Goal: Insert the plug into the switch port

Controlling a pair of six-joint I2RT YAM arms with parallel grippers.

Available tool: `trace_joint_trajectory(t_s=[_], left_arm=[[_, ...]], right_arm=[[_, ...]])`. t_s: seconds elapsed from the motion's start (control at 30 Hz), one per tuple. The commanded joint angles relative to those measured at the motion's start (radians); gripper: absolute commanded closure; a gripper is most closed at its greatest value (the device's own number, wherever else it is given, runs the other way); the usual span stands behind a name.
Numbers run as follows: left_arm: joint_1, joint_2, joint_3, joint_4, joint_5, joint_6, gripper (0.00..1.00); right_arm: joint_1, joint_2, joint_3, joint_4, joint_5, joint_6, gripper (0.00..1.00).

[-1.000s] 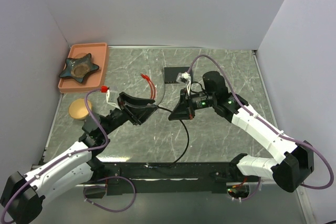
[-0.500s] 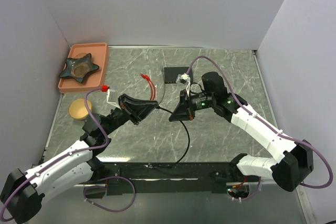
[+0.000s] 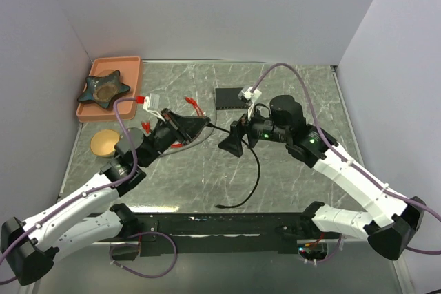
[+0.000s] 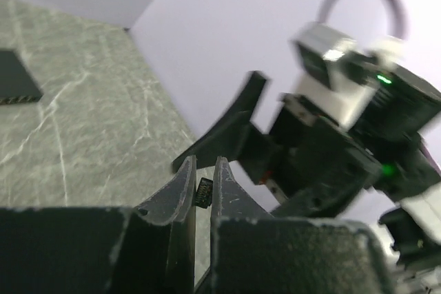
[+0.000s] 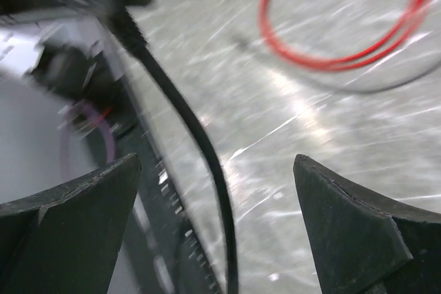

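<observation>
Two grippers are seen over the middle of the grey marbled table [image 3: 172, 184]. The left gripper [image 3: 198, 124] is pressed together on the plug [image 4: 204, 192], a small dark piece that is seen between its fingers [image 4: 180, 191] in the left wrist view. From this plug the black cable [image 3: 256, 170] is led to the right, past the right gripper [image 3: 231, 144]. There it is bent toward the near side, and its loose end is laid close to the near edge of the table. The fingers [image 5: 76, 197] of the right gripper are spread wide apart and nothing is clamped by them. In the right wrist view the cable is seen in the gap between them, not gripped.

The flat black box [image 3: 229, 97] is laid at the far middle of the table, just on the far side of both grippers and apart from the plug. Its small switch ports can be made out along its near edge. A red wire [image 3: 195, 106] is laid to the left of the box. At the far left an orange tray [image 3: 135, 80] with a star-shaped dish [image 3: 103, 89] is placed, and a round tan disc [image 3: 105, 142] is laid on its near side.
</observation>
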Motion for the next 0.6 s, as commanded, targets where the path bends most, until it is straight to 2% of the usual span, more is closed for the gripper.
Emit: trace_joint_trajectory(t_s=[0.0,0.2,0.33,0.47,0.57], left_arm=[[-0.005,-0.010,0.106,-0.261,-0.164,-0.133,0.99],[-0.005,0.007,0.137,-0.332,-0.184,-0.184,0.99],[-0.005,0.026,0.161,-0.370,-0.187,-0.204,0.99],[-0.005,0.024,0.160,-0.375,-0.189,-0.229,0.99],[-0.004,0.021,0.158,-0.384,-0.193,-0.241,0.99]], right_arm=[[0.076,-0.025,0.082,0.034,0.289,-0.055,0.01],[0.142,0.030,0.119,0.071,0.377,-0.090,0.04],[0.222,0.059,0.122,0.100,0.477,-0.113,0.06],[0.301,0.087,0.125,0.132,0.642,-0.141,0.08],[0.326,0.105,0.126,0.161,0.682,-0.151,0.10]])
